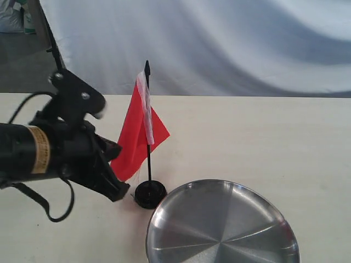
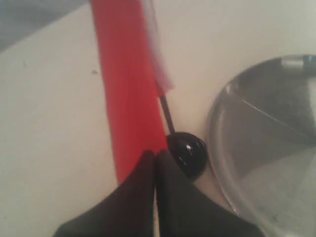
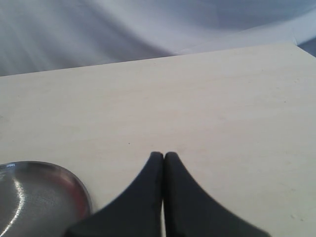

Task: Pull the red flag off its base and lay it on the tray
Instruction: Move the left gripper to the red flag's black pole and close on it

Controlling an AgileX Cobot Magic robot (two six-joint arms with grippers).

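Note:
The red flag (image 1: 137, 137) stands upright on its thin black pole in the small black base (image 1: 149, 193), just left of the shiny steel tray (image 1: 222, 224). My left gripper (image 1: 122, 192) is well above the table beside the base, its jaws shut with nothing between them. In the left wrist view the gripper (image 2: 156, 154) tips sit right below the red flag (image 2: 129, 98) cloth, with the base (image 2: 188, 152) next to them and the tray (image 2: 266, 143) beyond. My right gripper (image 3: 163, 155) is shut and empty over bare table, with the tray (image 3: 39, 197) rim to one side.
A pale wooden table (image 1: 263, 137) carries everything. A grey-white cloth backdrop (image 1: 219, 38) hangs behind the far edge. The tray runs off the bottom of the exterior view.

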